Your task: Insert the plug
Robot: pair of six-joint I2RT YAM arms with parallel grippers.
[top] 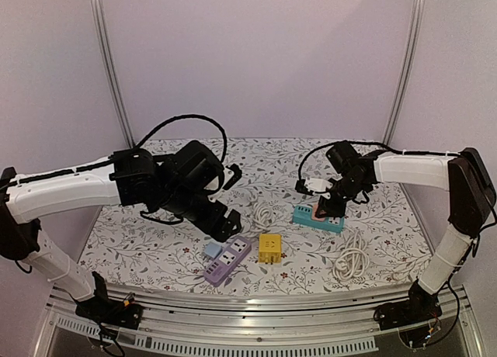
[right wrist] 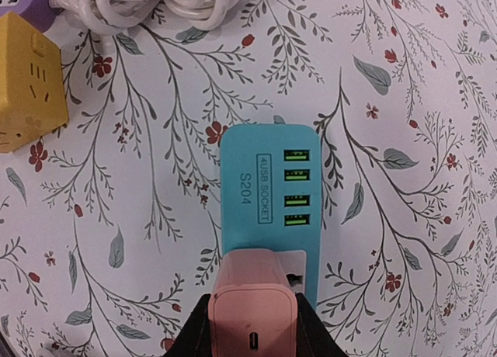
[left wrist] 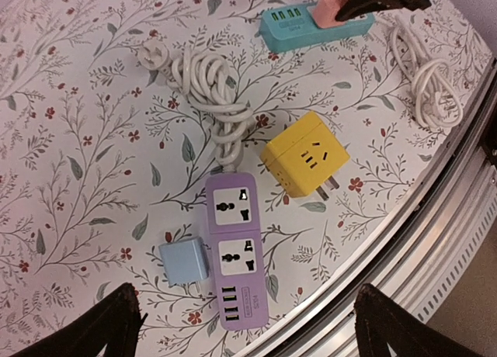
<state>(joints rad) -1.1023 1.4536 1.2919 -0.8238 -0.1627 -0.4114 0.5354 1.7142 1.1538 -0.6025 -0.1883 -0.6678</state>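
Pink plug (right wrist: pixel 252 318) is seen closest to the right wrist camera, clamped between the two dark fingers (right wrist: pixel 194 335) of the right pincer (top: pixel 332 203) — clenched on the plug's sides. Its body is laid over the middle of the teal power strip (right wrist: pixel 264 209), right on the white socket face; the four green USB ports are left uncovered further along. Whether the prongs are fully home cannot be told, since they are hidden under the plug.

The strip's long axis is run straight away from the pincer, in line with the plug, so the coming move is judged to be a straight push down into the socket with no sideways shift needed. A slight tilt could be enough to jam the prongs.

The left pincer (top: pixel 227 223) is held released, fingers spread, with nothing grasped, above the purple power strip (left wrist: pixel 237 248) and a blue plug (left wrist: pixel 184 264) just beside it. It is well apart from the teal strip — the right arm is clearly the nearer one. A yellow cube adapter (left wrist: pixel 305 163) and a coiled white cable (left wrist: pixel 210 85) are left on the flowered desk (left wrist: pixel 70 163) between the two strips.
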